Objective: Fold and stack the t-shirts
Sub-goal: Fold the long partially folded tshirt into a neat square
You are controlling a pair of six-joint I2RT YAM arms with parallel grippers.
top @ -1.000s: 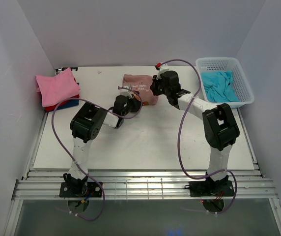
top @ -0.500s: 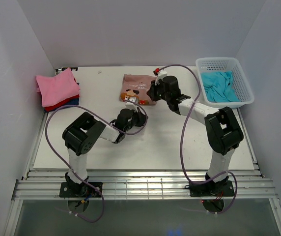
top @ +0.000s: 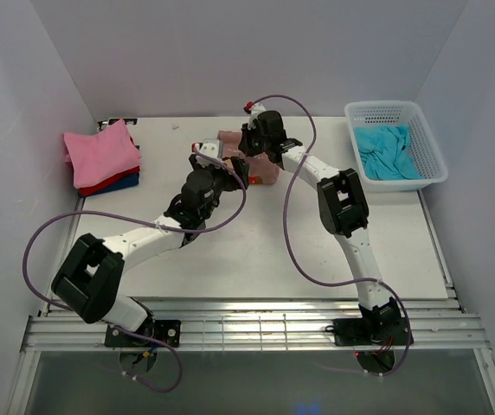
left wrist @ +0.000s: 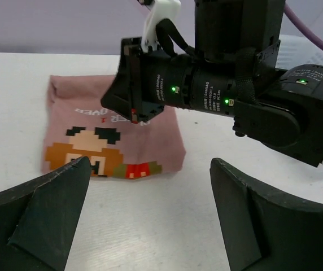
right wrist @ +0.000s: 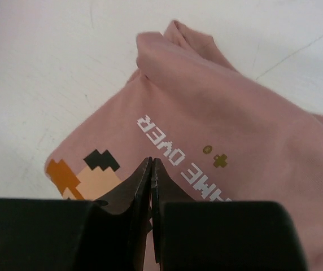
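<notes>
I judge the rose-brown t-shirt [right wrist: 246, 130] mid-fold: right gripper [right wrist: 151, 165] shut atop its print, left gripper [left wrist: 150, 165] agape, held clear of the cloth.

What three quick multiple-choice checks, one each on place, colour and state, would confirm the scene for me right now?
1. Where is the turquoise shirt? A on the table's near edge; B in the white basket; C draped over an arm.
2. What colour tops the stack at the far left? A red; B dark blue; C pink.
3. How does the left tool stand? A open, empty; B shut on cloth; C out of view.
Key: 1 B, it lies bunched inside the basket's walls. 2 C, the pink shirt lies uppermost. 3 A, its fingers stand wide apart, gripping nothing, short of the rose-brown shirt.
</notes>
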